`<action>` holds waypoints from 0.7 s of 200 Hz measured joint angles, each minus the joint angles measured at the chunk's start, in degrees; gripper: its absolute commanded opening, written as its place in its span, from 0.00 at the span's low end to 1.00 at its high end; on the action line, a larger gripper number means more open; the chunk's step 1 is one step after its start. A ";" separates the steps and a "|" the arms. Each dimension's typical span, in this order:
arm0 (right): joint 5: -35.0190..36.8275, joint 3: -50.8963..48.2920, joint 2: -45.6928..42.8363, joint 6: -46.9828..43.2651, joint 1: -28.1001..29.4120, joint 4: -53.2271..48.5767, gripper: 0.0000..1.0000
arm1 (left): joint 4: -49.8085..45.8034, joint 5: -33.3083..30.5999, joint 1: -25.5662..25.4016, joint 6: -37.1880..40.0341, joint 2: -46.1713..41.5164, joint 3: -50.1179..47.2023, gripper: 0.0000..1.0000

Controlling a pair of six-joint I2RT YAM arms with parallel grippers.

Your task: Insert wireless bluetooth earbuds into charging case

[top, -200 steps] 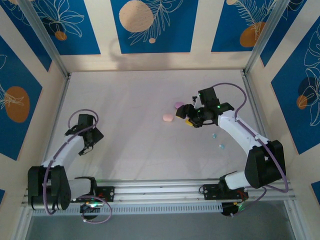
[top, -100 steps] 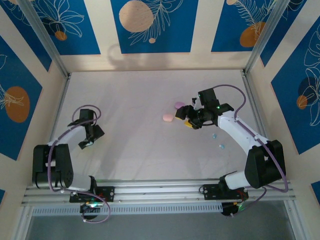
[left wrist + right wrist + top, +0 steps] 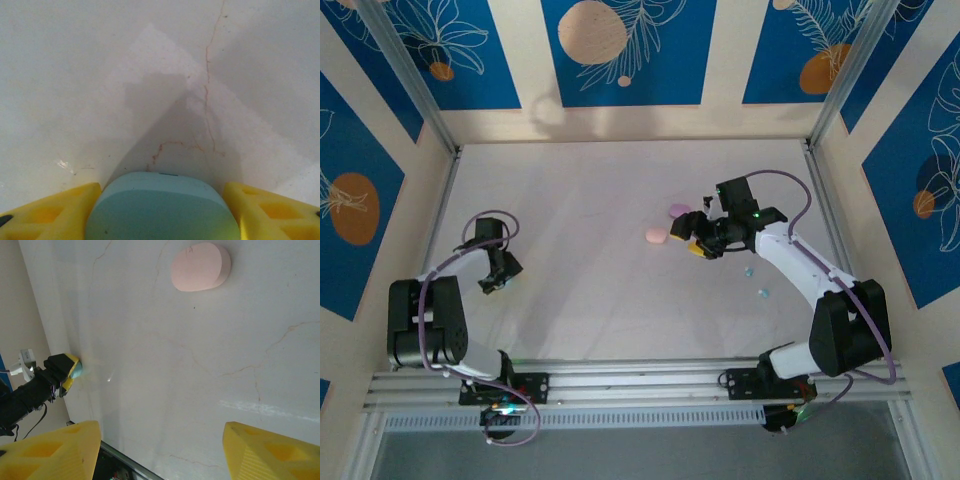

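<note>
Left wrist view: left gripper clamps a rounded light-blue plastic case; right gripper gapes empty over pale bench.

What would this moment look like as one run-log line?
left gripper: shut on blue case | right gripper: open, empty | earbuds: loose on table

The left arm is bent sharply, its forearm doubled back. Its wrist tips the left claw down close to the table. The claw's yellow fingers sit against both sides of a light blue case, which is gripped between them. The right arm stretches forward and inward, with its wrist turned to the left. The right claw hangs above the table with its two yellow fingers spread wide, and bare table shows between them.
</note>
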 measured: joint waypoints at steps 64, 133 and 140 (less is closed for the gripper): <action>0.04 -0.79 0.11 0.00 0.00 0.07 0.67 | -1.79 3.45 -8.24 1.01 -2.58 0.76 0.48; 0.28 -2.75 -0.02 -0.02 -0.81 0.07 0.66 | -2.80 3.45 -39.95 -1.20 3.69 10.73 0.49; 0.33 -3.26 -0.20 -0.02 -1.20 0.07 0.66 | -2.80 3.43 -42.03 -1.53 5.27 12.15 0.49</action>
